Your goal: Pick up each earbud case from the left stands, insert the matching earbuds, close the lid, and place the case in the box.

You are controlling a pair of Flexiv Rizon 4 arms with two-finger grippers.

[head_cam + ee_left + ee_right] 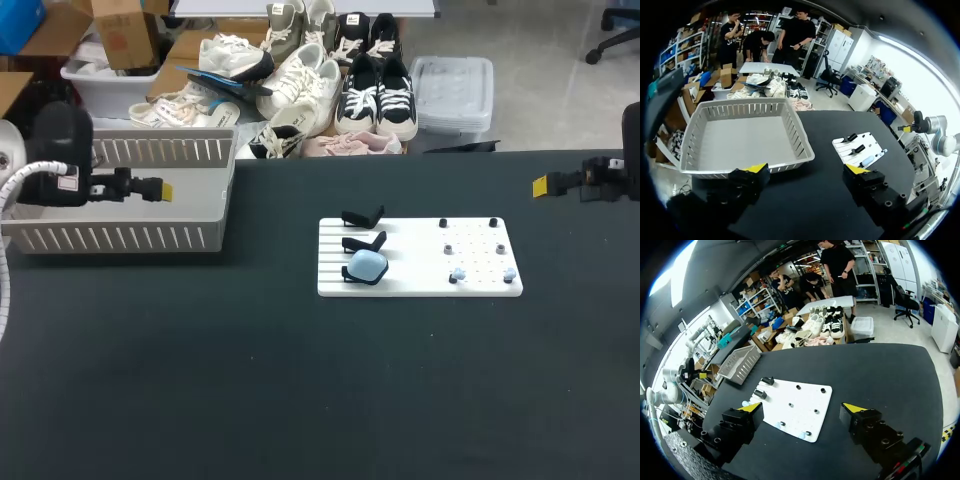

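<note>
My left claw (806,170) hangs open and empty over the grey slotted box (120,238) at the left of the surface (250,380). On the white board (420,287) mid-surface, a pale blue earbud case (367,265) sits on the nearest of three black stands (363,241), with two blue earbuds (458,275) towards the board's right. My right claw (800,407) hangs open and empty at far right

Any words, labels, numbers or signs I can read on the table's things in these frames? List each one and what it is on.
No text can be read here.
White tag behind the left gripper: too small to read.
Board: no print shows.
Case: no marking shows.
Box: no label shows.
</note>
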